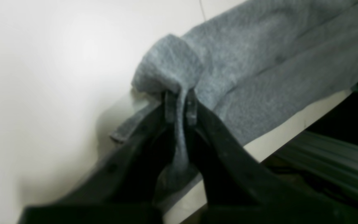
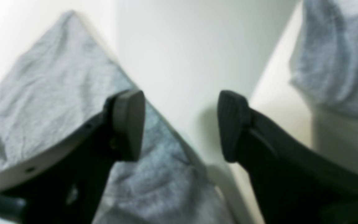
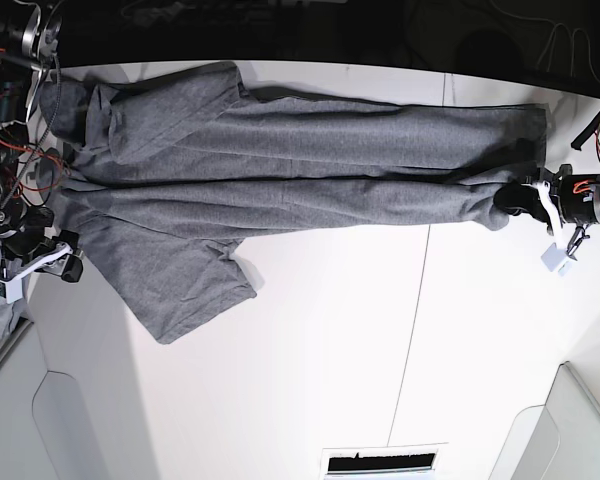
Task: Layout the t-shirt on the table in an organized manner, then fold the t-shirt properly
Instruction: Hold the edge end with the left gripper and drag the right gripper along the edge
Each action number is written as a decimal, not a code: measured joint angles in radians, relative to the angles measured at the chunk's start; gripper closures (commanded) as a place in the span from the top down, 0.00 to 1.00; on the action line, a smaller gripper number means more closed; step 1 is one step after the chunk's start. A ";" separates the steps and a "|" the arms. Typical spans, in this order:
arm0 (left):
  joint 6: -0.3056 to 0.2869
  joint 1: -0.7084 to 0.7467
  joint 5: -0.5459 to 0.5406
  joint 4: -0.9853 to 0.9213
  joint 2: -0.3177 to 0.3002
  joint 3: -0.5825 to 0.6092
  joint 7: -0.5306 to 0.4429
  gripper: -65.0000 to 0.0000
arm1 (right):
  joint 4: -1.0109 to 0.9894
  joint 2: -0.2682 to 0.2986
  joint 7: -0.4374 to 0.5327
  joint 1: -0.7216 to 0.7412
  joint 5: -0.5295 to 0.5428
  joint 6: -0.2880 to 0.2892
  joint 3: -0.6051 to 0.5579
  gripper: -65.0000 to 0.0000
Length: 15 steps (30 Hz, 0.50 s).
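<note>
Across the upper half of the base view, the t-shirt (image 3: 280, 160) lay stretched lengthwise on the white table (image 3: 330, 380), one sleeve spreading down toward the lower left. At the right edge of that view the left gripper (image 1: 179, 105) was clamped on a bunched fold of the shirt's hem. At the left edge the right gripper (image 2: 180, 124) stood with its jaws wide apart, holding nothing, above the cloth and bare tabletop.
</note>
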 measured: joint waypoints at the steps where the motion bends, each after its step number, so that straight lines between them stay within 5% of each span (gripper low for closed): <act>1: 0.000 0.000 0.000 0.000 0.000 0.000 0.000 0.00 | -0.044 -0.001 0.007 0.015 -0.002 0.000 -0.005 0.57; 13: 0.000 0.011 0.000 0.000 0.005 0.000 -0.013 0.00 | -0.129 -0.035 0.032 0.043 0.050 0.127 -0.114 0.56; 15: 0.000 0.011 0.000 0.000 0.005 0.000 -0.013 0.00 | -0.126 -0.034 0.032 0.043 0.052 0.127 -0.140 0.48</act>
